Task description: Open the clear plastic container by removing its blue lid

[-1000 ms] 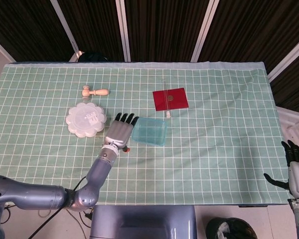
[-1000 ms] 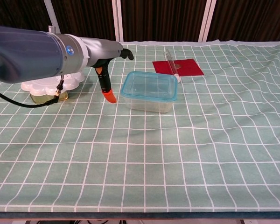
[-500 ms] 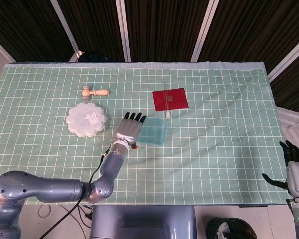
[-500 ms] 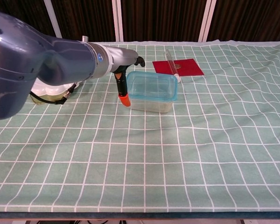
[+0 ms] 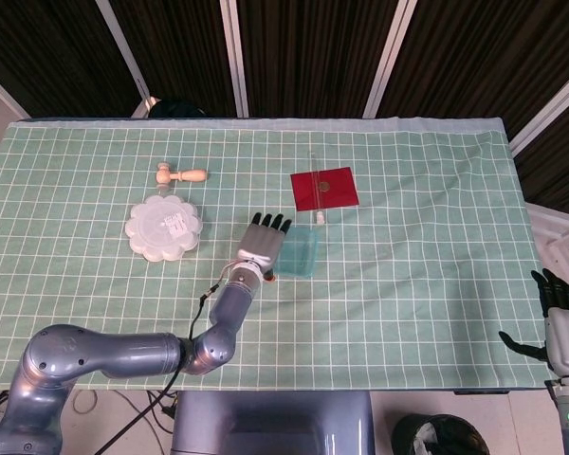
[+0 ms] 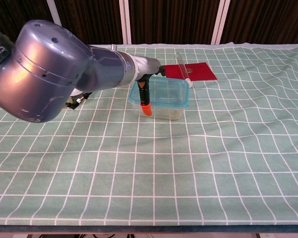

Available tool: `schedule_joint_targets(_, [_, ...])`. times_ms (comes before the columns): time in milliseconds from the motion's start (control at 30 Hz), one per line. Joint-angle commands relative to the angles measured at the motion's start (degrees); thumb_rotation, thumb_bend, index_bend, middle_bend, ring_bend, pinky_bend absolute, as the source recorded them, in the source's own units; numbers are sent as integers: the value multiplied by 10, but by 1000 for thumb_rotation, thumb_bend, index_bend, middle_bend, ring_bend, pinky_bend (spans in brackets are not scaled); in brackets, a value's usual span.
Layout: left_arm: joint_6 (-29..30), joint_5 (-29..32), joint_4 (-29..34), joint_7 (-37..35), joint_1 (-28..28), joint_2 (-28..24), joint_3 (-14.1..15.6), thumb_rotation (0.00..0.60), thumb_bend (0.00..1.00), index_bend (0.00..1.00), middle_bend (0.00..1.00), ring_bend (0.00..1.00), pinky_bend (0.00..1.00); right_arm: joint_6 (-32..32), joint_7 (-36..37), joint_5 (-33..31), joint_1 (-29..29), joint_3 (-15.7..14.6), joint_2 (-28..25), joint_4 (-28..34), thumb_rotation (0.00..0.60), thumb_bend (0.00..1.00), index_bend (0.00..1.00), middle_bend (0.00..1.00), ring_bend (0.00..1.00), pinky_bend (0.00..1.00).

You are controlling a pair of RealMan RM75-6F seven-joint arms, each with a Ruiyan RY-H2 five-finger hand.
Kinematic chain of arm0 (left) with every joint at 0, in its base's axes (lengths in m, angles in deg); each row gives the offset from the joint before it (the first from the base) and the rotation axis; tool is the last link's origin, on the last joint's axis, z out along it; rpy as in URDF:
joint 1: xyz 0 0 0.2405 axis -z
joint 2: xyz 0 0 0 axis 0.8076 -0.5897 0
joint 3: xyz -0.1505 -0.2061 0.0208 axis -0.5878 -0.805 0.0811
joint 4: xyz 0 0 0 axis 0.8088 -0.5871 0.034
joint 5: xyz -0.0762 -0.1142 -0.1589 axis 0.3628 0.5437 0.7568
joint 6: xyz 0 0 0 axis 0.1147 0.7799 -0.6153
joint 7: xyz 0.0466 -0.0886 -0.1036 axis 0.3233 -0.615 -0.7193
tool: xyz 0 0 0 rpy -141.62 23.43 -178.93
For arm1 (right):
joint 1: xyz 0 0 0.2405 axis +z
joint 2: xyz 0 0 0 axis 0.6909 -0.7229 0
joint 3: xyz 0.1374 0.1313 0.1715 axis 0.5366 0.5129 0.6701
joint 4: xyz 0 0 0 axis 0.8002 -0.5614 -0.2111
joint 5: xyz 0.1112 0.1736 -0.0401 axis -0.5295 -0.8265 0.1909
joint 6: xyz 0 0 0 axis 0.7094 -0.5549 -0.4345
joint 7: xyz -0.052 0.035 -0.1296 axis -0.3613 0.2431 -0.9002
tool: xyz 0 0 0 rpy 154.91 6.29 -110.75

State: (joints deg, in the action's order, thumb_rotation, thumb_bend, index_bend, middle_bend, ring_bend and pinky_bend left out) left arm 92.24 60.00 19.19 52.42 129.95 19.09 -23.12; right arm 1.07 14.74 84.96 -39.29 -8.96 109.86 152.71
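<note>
The clear plastic container with its blue lid stands mid-table, lid on. My left hand lies over the container's left part, fingers stretched out past the lid's back edge. Its orange-tipped thumb hangs down in front of the container's near left wall. Whether the fingers touch the lid I cannot tell. The hand grips nothing. My right hand hovers off the table's right edge with fingers spread, holding nothing; the chest view does not show it.
A white flower-shaped lidded dish sits left of the container, and a small wooden piece lies behind it. A red card with a clear tube across it lies behind the container. My left forearm fills the chest view's left.
My left hand has slid to the right, from beside the container's left wall to over its left part. The container and my right hand have stayed put.
</note>
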Motion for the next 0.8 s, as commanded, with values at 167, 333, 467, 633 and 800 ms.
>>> schedule_joint_targets(167, [-26, 12, -54, -6, 24, 26, 4, 600, 0, 10, 32, 70, 174, 1, -1, 1, 0, -2, -2, 3, 600, 257, 0, 0, 0, 0])
schedule_joint_targets(333, [-34, -52, -76, -41, 23, 41, 14, 600, 40, 170, 240, 282, 367, 1, 0, 0, -1, -2, -4, 6, 600, 256, 0, 0, 0, 0])
schedule_joint_targets(467, [-40, -101, -68, -75, 12, 37, 18, 600, 43, 188, 259, 300, 374, 1, -1, 2, 0, -3, -6, 9, 600, 257, 0, 0, 0, 0])
schedule_joint_targets(633, [-78, -162, -33, -103, -4, 6, 40, 600, 43, 194, 259, 300, 374, 1, -5, 11, 3, -5, -6, 15, 600, 256, 0, 0, 0, 0])
schedule_joint_targets(800, [-136, -245, -2, -147, -17, -29, 56, 600, 43, 199, 259, 300, 374, 0, -26, 36, 11, -11, -1, 31, 600, 256, 0, 0, 0, 0])
